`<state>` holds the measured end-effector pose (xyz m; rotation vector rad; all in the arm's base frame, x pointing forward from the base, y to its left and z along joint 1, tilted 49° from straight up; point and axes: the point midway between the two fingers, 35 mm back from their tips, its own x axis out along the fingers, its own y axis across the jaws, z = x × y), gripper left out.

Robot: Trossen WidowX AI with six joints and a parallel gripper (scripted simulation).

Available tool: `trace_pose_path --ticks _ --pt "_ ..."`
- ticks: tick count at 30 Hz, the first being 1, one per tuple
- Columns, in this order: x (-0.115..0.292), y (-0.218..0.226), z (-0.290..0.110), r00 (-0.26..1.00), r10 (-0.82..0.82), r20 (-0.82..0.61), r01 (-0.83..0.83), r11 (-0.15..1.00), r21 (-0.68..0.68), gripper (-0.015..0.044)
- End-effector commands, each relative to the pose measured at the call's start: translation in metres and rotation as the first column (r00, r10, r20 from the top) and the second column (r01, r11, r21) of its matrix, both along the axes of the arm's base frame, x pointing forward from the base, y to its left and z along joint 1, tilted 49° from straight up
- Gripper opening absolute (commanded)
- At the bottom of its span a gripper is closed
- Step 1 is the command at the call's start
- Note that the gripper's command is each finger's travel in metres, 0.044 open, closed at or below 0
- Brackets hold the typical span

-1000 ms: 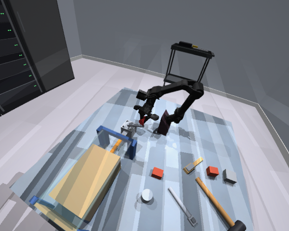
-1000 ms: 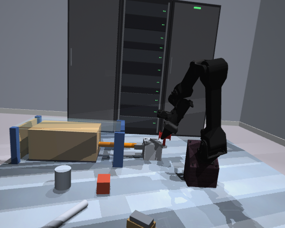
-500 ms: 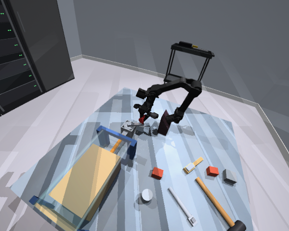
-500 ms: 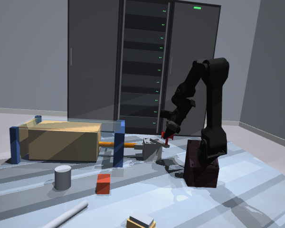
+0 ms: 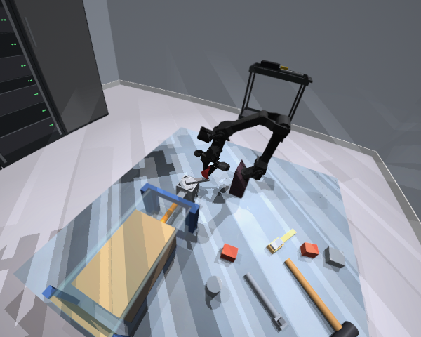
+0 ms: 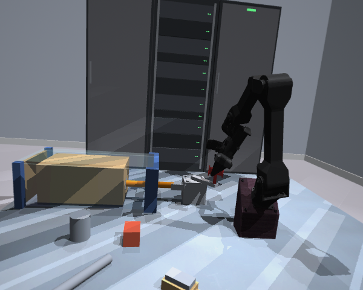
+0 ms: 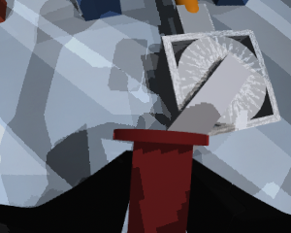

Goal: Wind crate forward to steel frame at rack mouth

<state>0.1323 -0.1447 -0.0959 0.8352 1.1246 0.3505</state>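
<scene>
Directly below gripper (image 7: pixel 160 155), clamped winch handle (image 7: pixel 213 93), winch (image 6: pixel 192 188).

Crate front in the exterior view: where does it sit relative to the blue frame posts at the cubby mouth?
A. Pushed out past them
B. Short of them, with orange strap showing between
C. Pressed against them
B: a gap separates the crate from the blue frame post, and the orange strap spans it.

- We see a matte black arm (image 6: pixel 270 124) of chunky rounded links, right of centre in the exterior view.
- Its base block (image 6: pixel 253 215) is dark maroon, dotted with small screws.
- The gripper (image 6: pixel 215 177) ends in black fingers.
</scene>
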Motion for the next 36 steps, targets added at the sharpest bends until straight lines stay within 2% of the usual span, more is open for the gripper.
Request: trace_pose_path --ticks 1,36 --pt "-0.010 -0.006 -0.010 0.999 0.017 -0.031 -0.018 1.000 -0.021 0.0000" --pt "-0.026 -0.033 -0.037 0.999 0.017 -0.032 -0.018 1.000 -0.025 0.0000"
